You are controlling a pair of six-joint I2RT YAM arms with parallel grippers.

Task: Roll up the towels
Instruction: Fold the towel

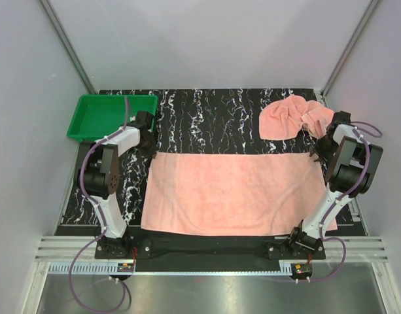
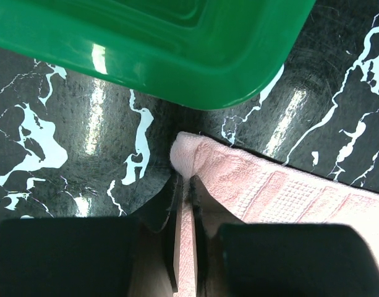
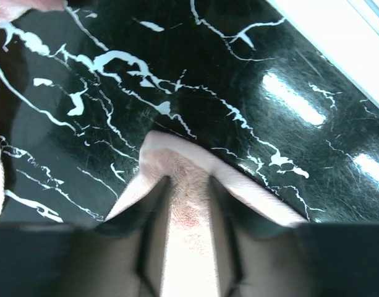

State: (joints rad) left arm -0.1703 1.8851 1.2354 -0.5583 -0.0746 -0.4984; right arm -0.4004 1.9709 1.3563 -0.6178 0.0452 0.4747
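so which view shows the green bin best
Top external: the whole bin shows, at the far left corner of the table. Left wrist catches only one rounded corner of it; right wrist shows none of it.

The flat salmon-pink terry-cloth towel (image 1: pixel 233 193) is noted as soft and matt, with a fine looped pile. A woven, grid-textured band is seen near its end in the left wrist view. The crumpled salmon-pink terry-cloth towel (image 1: pixel 288 118) shows the same matt nap. The black, white-veined marble-pattern tabletop (image 1: pixel 207 118) is recorded as smooth and highly glossy, with lamp reflections and fine scratches. The green rectangular plastic bin (image 1: pixel 105 118) is found smooth and shiny. The ribbed silver metal rail (image 1: pixel 63 250) is satin-finished. The white arm casings (image 1: pixel 125 139) appear to be smooth, hard plastic.
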